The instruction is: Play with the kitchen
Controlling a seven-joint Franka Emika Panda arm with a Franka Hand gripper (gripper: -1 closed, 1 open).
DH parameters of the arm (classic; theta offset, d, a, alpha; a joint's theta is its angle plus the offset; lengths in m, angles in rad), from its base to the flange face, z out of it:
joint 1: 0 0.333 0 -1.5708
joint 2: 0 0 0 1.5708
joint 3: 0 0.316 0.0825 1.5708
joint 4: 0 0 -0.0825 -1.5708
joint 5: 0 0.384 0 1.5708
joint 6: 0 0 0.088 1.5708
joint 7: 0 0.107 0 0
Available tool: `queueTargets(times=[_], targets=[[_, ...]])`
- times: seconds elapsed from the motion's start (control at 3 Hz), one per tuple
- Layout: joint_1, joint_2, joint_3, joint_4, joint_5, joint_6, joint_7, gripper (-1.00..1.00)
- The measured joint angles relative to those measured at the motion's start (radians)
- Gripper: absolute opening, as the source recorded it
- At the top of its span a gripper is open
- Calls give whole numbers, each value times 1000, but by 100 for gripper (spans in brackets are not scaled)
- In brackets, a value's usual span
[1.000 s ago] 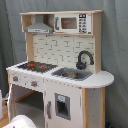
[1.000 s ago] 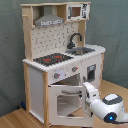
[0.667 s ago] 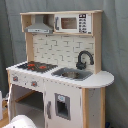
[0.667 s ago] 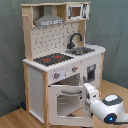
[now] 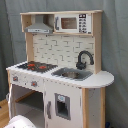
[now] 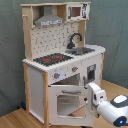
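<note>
My arm sits at the kitchen's open oven door; fingers hidden, can't tell their state.

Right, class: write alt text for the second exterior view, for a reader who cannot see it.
A white robot arm reaches toward the open oven door of a toy kitchen. On the counter are a black hob with red rings, a sink and a black faucet; above sit a grey hood and a microwave.
</note>
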Motion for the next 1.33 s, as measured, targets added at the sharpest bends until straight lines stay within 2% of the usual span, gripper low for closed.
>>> queueTargets(times=[0.67, 1.33], targets=[[75, 1, -106, -3, -10, -49, -150, 100], [118, 20, -184, -18, -9, -71, -360, 100]])
